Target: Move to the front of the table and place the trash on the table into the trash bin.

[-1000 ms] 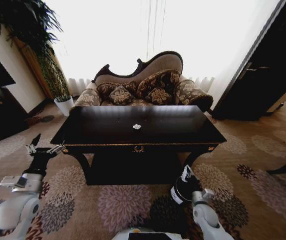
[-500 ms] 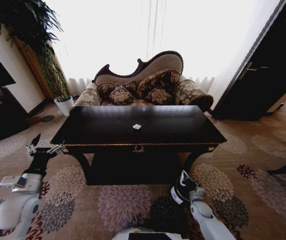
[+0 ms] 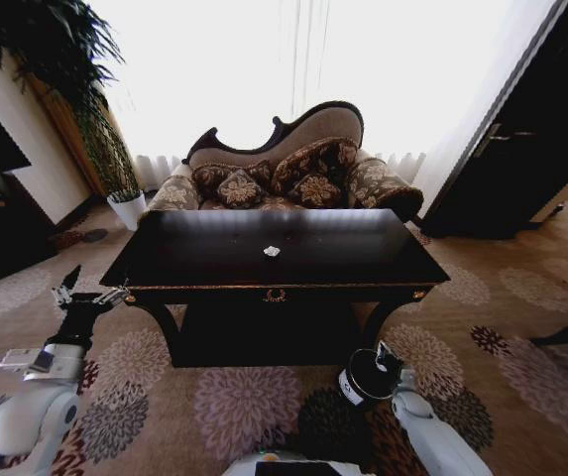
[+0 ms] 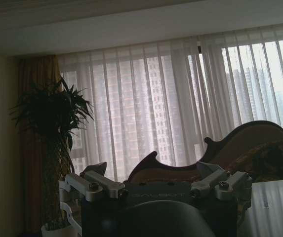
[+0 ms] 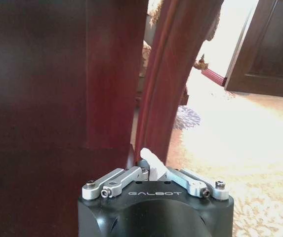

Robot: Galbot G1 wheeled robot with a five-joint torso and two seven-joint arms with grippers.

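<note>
1. The robot stands in front of the table [image 3: 214, 260], facing its long front rail, so the drive-up part of the task looks done.

2. On the glossy top, 1 small white paper wad [image 3: 272, 251] lies near the middle, well apart from both arms. I can make out no other trash on the table from the head view; the bottle, the black wad and a 2nd paper wad are not to be made out there.

3. The trash bin [image 3: 360, 379] stands on the carpet near the table's front right leg, close to the robot. What it holds inside cannot be told.

4. The right gripper [image 3: 387, 359] hangs just beside the bin's rim, low and near the floor. In the right wrist view its fingers are drawn close together with a small white piece [image 5: 151, 162] between the tips, which looks like a paper wad being held, with the table's curved leg [image 5: 173, 74] just ahead.

5. My reading: this wad is at the bin, about to be dropped or not yet let go, so that item is nearly finished.

6. The left gripper [image 3: 83, 294] is raised at the table's left front corner, fingers spread and holding nothing.

7. Left to do, as far as shows: release at the bin, then fetch the 1 white wad from the tabletop.
</note>
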